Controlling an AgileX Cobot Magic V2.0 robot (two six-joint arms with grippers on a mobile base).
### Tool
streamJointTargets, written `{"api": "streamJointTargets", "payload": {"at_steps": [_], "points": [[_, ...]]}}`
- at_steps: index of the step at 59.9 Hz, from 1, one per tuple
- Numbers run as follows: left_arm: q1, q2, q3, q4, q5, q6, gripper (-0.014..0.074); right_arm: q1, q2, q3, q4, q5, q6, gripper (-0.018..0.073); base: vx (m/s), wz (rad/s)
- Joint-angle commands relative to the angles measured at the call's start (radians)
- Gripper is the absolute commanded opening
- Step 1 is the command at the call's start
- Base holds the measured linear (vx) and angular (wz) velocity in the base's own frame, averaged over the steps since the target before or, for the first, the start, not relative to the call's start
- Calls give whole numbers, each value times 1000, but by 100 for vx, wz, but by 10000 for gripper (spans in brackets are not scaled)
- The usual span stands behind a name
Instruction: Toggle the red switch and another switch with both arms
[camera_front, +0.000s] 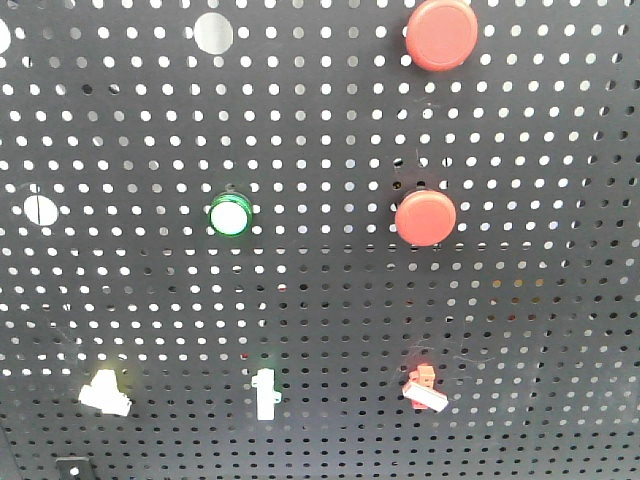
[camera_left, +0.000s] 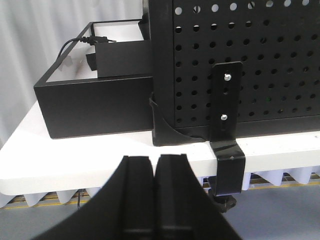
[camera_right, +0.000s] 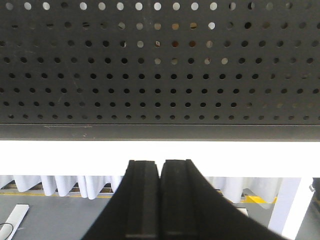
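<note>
On the black pegboard (camera_front: 330, 300) in the front view, the small red switch (camera_front: 423, 389) with a white lever tip sits at the lower right. The pale-yellow switch (camera_front: 106, 391) sits at the lower left. Neither gripper shows in that view. My left gripper (camera_left: 155, 161) is shut with nothing in it, low in front of the white table edge (camera_left: 100, 160), near the pegboard's left corner. My right gripper (camera_right: 160, 163) is shut and empty too, below the table edge (camera_right: 160, 155), facing the pegboard's bottom strip (camera_right: 160, 65). No switch shows in either wrist view.
Two big round red buttons (camera_front: 441, 34) (camera_front: 425, 217), a green-ringed white button (camera_front: 230, 215) and a white toggle (camera_front: 265, 393) are also on the board. A black clamp bracket (camera_left: 226, 125) holds the board to the table. A black box (camera_left: 95, 100) stands left of it.
</note>
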Motion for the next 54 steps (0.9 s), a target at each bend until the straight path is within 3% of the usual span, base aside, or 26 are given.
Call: {"api": "streamJointTargets", "payload": {"at_steps": [1,12,25,31,35,40,47,54], "points": [[1,-17,19,23,-93,13,2,-3,-6,5,-9,-90,-9,-6,0,0],[1,-17,19,23,-97,13,2,-3,-6,5,-8,-101,-9,-6,0,0],[1,-17,19,23,-170,13,2,-3,-6,5,-8,-279,-9,-6,0,0],[1,-17,9,14,-304,6,2,-3,-6,-11,-8,-412,-9,-6,0,0],[1,-17,-9,14,-447,-16,2,-3,-6,-59,-8,-428,-8,-6,0,0],[1,-17,-72,15,-544,-33,2,-3,7,-137,-12,-425,-9,-6,0,0],[1,-10,-240,17,-494,-32,2,-3,73,-279,-12,-384,-9,-6,0,0],[1,55,-436,27,-365,-27,2,-3,178,-420,-12,-349,-9,-6,0,0]]}}
